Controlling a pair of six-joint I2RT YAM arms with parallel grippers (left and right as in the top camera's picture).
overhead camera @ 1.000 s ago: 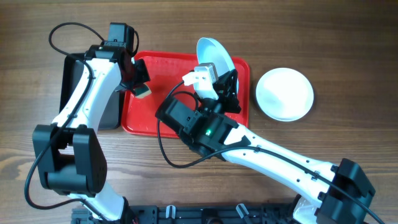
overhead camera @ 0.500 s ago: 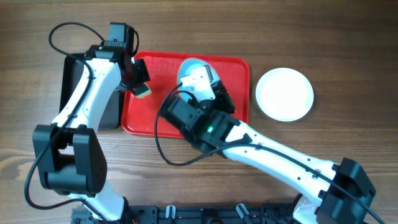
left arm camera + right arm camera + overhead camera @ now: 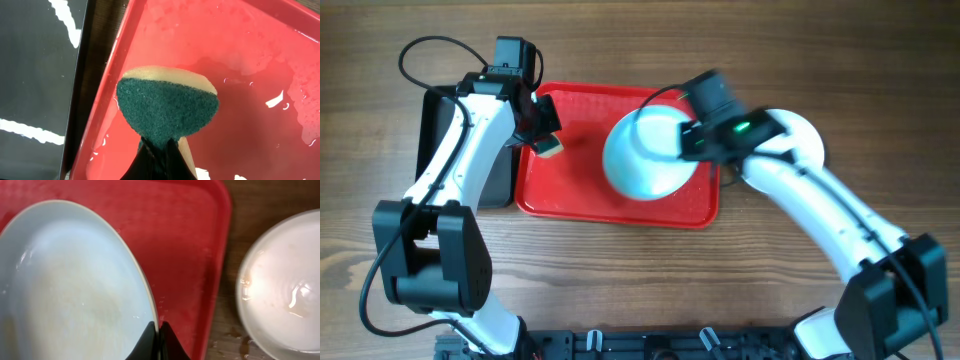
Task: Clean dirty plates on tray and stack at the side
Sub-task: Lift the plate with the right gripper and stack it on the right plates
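Wood table carries the wet red tray. R. hand is pinched tight on the rim of a plate, held over the tray's right half. A second plate sits on the table just beside the tray. L. hand is clamped on the sponge – green face up – near the tray's left edge.

Right gripper grips a plate (pale aqua) over the tray.

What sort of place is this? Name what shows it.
Likely a robot test bench staged for dishwashing: a wooden table, a wet red tray, a sponge in the left end effector, a plate in the right end effector.
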